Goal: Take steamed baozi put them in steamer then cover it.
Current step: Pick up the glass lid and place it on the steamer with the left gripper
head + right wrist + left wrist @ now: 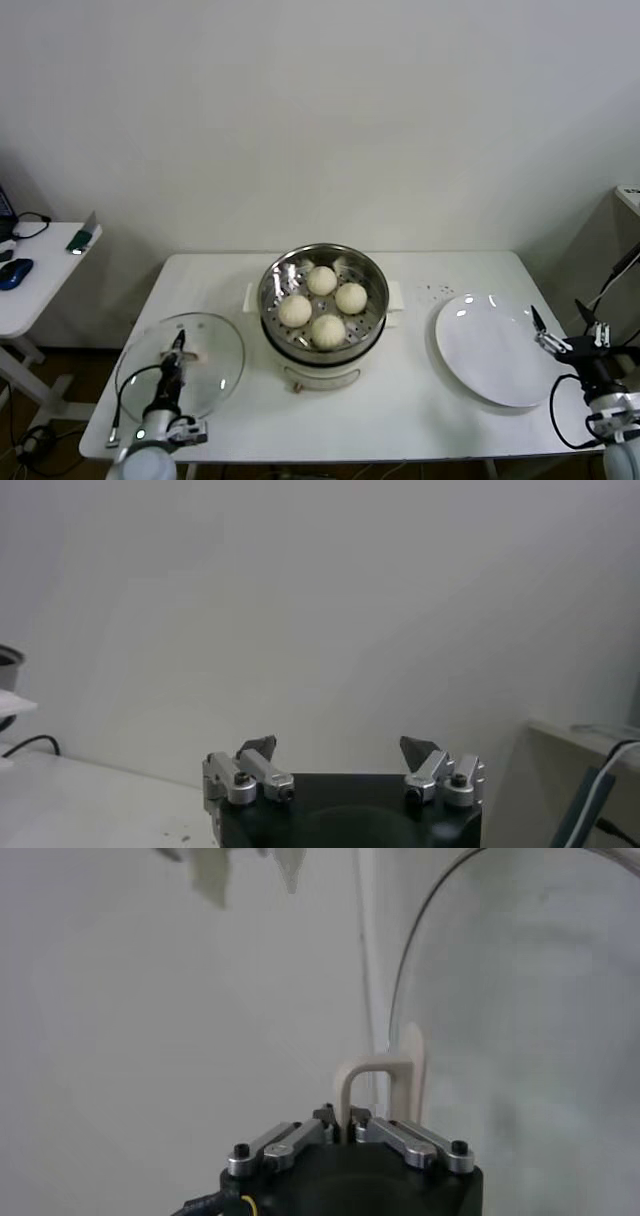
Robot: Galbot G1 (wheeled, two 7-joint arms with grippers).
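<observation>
Four pale baozi [322,305] fill your steamer [322,300] at centre; left gripper [177,348] fingers pinch the cover [180,364] handle lower left, right gripper [565,330] gapes empty.

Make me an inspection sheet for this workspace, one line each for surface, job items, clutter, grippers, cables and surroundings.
Surface: white table, a few dark specks near the white plate.
Job's things: four baozi in the open steamer; glass cover lying flat on the table to the steamer's left.
Clutter: the empty plate to the steamer's right.
Grippers: left gripper shut on the cover's handle; right gripper open, parked off the table's right edge.
Cables: black leads along both wrists; cable on the side desk.
Surroundings: plain white wall, side desk to the left with a blue object.
</observation>
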